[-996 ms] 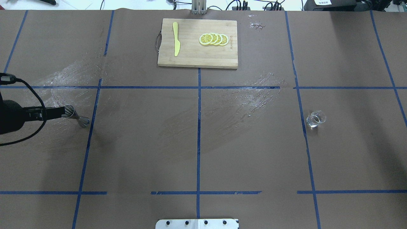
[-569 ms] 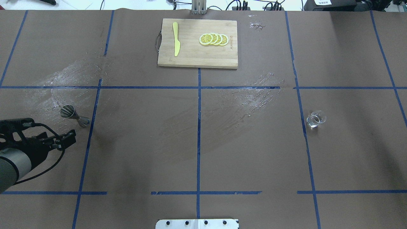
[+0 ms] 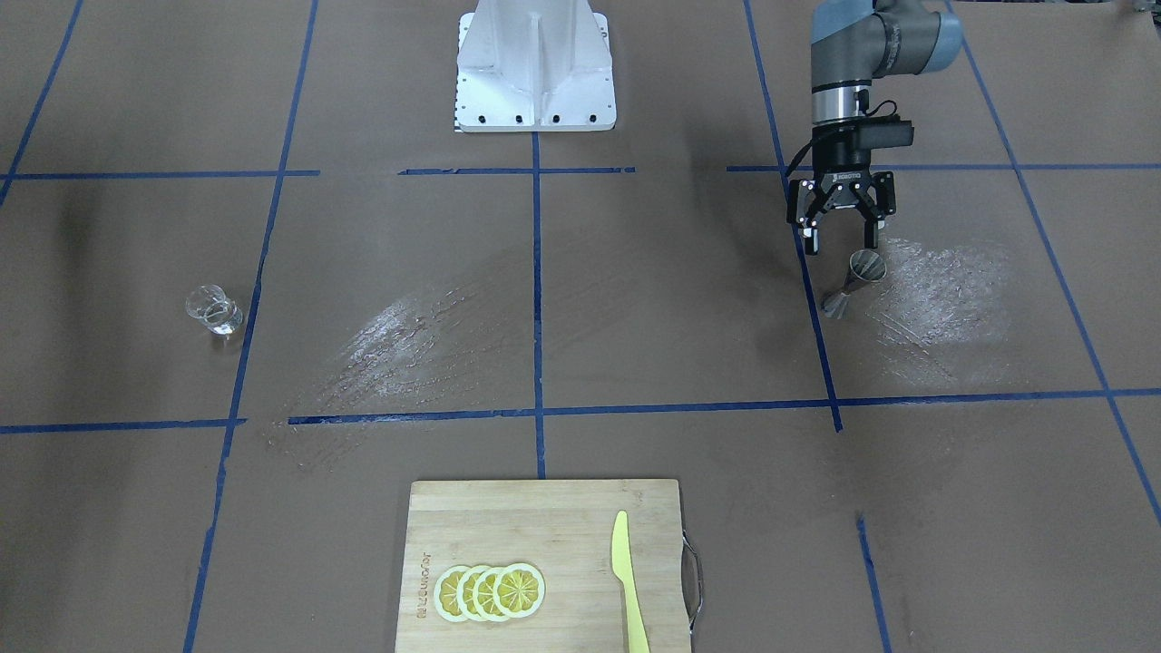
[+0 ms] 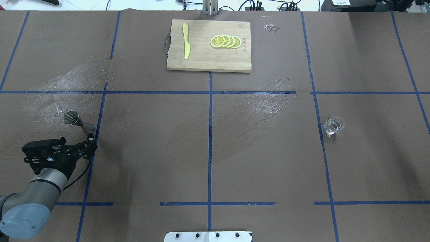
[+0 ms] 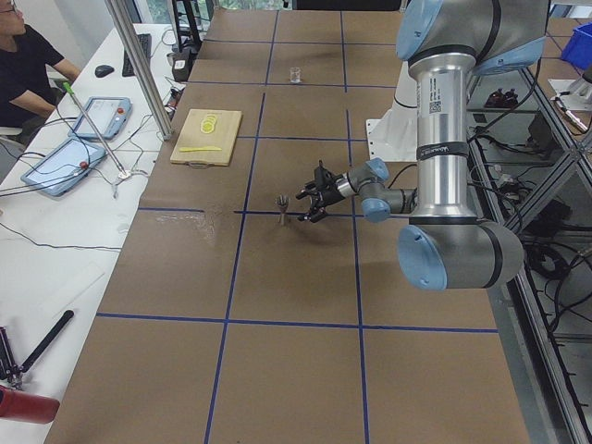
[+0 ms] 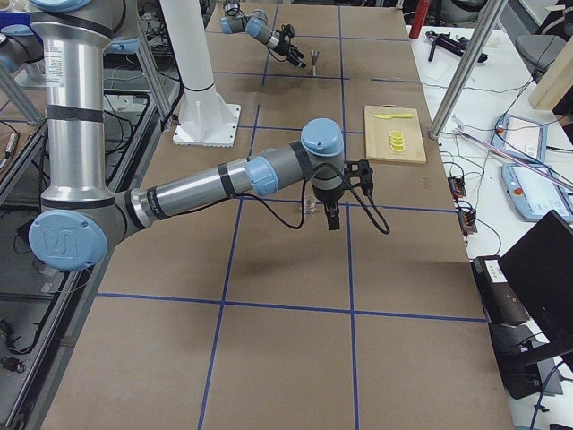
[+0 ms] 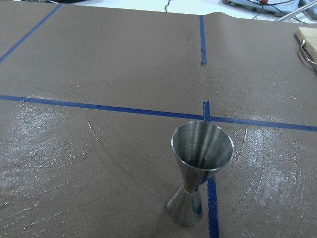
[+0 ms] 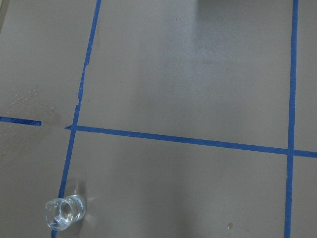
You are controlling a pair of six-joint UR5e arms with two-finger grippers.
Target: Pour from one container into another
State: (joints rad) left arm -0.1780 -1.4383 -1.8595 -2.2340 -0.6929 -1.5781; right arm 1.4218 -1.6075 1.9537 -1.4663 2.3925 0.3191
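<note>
- facing the robot: the left gripper hangs wide open and empty just behind the jigger. the glass stands well apart across the counter.
- overhead: the jigger stands upright beside a blue tape line. close on its waist squarely so it doesn't tip.
- right side: the right gripper hovers by the glass. i cannot tell how far open it is.
- right wrist: the glass sits low-left, so centre it before descending.

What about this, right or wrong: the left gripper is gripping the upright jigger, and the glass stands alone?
Wrong: the left gripper is open and apart from the upright jigger, not gripping it, as the front-facing view shows. The glass does stand alone.
</note>
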